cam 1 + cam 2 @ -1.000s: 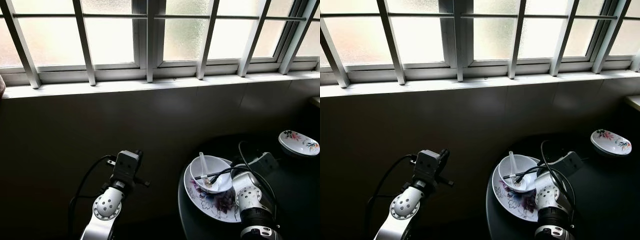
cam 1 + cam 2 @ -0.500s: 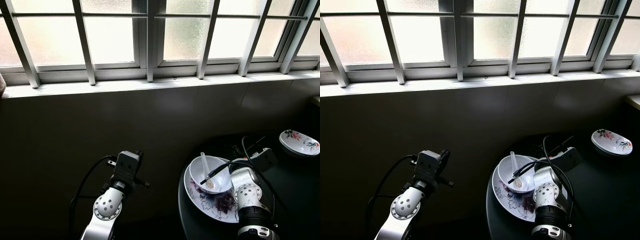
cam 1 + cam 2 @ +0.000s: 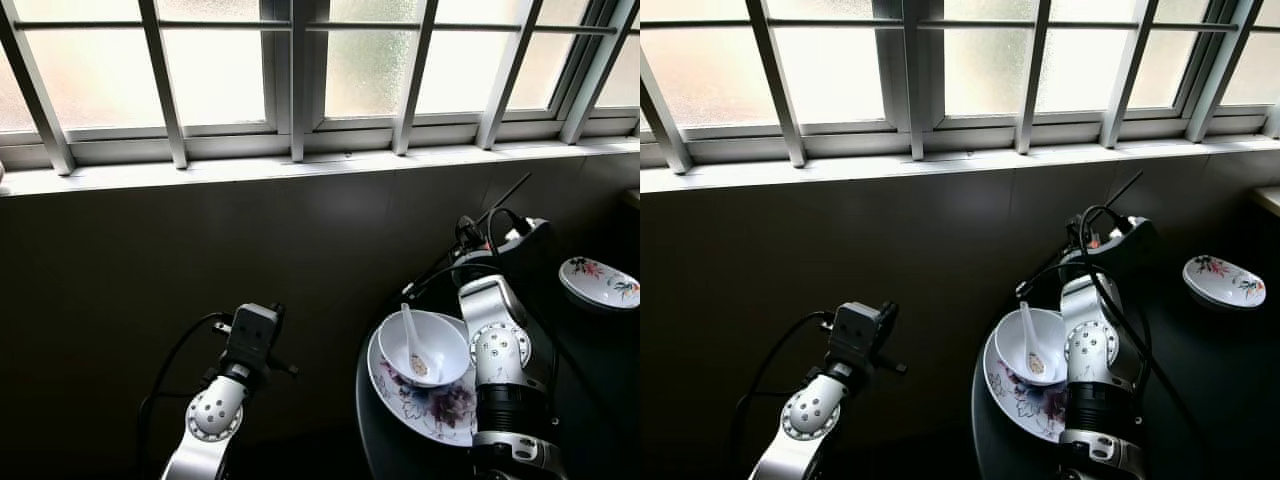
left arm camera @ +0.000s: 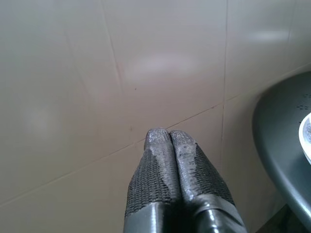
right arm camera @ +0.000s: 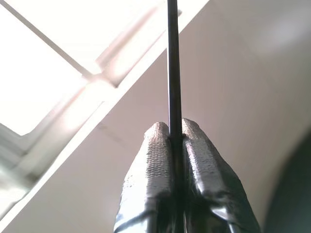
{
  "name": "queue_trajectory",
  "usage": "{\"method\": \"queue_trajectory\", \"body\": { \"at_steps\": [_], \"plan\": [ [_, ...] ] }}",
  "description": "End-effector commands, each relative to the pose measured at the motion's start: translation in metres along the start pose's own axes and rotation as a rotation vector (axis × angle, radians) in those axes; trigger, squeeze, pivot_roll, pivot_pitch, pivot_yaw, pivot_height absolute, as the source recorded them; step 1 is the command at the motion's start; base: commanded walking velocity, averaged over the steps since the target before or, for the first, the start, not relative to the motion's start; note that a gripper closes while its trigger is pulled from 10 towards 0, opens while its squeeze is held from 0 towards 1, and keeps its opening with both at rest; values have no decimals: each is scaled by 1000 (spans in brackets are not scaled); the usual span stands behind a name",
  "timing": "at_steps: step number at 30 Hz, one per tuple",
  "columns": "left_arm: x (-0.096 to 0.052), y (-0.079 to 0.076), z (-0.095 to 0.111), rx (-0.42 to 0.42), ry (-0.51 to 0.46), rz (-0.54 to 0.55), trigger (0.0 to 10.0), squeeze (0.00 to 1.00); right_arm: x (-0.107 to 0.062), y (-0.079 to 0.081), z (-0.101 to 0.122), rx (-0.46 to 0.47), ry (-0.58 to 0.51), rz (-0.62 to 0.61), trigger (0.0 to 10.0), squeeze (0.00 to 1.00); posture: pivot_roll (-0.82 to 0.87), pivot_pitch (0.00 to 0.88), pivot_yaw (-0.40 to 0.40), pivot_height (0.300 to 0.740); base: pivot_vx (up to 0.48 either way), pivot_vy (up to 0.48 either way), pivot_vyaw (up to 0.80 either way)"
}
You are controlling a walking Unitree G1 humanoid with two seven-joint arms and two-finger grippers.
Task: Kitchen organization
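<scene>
Pinching a thin dark stick [image 5: 173,63] between its two fingers, the right hand [image 5: 176,133] is raised above the round dark surface [image 3: 600,380] and points up toward the window ledge [image 3: 300,165]; in the eye views the stick [image 3: 512,190] slants up past the wrist. It looks like a chopstick, though it is too thin to be sure, and whether there is one or a pair I cannot tell. Lifting it high probably serves to carry it clear of the dishes so it can be put away separately.

Below the raised arm the white bowl [image 3: 440,345] sits on the flowered plate [image 3: 425,405], with the white spoon [image 3: 412,340] lying inside it. A second flowered dish [image 3: 598,282] rests well apart, toward the far right edge.

The left hand [image 4: 169,138] hangs idle off the surface, fingers pressed together on nothing, facing the tiled wall [image 4: 97,73].

A second ago the right hand was low at the bowl with the dark stick at its fingers. Now the stick is higher and the arm has swung up, while the spoon, bowl and plate have stayed put, as has the left arm.
</scene>
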State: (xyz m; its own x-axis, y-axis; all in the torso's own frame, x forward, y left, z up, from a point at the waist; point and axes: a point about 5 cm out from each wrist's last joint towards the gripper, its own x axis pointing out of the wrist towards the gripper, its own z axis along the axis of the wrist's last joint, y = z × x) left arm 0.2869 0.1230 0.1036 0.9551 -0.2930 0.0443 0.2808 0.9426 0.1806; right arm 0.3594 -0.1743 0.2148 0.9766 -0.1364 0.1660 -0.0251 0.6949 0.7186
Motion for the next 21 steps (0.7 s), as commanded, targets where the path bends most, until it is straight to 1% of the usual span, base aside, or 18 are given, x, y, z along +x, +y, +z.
{"method": "queue_trajectory", "body": {
  "at_steps": [1,2,5,10,19,21],
  "plan": [
    [-3,8,-8,-21,45,36,10000,0,-4,6,-6,-55,32,67,0,0,34,0,-49,740,0,0,0],
    [-4,10,-10,-26,61,46,10000,0,-6,8,-9,-67,46,84,0,0,40,0,-51,740,0,0,494],
    [-8,17,-14,-29,79,63,10000,0,-13,11,-20,-92,94,127,0,0,45,0,-53,740,0,432,665],
    [-9,21,-15,-44,83,83,10000,0,-16,15,-24,-108,111,165,0,0,45,0,-53,740,0,465,800],
    [-6,19,-12,-47,67,80,10000,0,-17,15,-24,-121,123,177,0,0,42,0,-54,740,0,465,800],
    [-6,20,-11,-50,54,91,10000,0,-17,15,-25,-122,128,184,0,0,39,0,-53,740,0,262,800]
  ]
}}
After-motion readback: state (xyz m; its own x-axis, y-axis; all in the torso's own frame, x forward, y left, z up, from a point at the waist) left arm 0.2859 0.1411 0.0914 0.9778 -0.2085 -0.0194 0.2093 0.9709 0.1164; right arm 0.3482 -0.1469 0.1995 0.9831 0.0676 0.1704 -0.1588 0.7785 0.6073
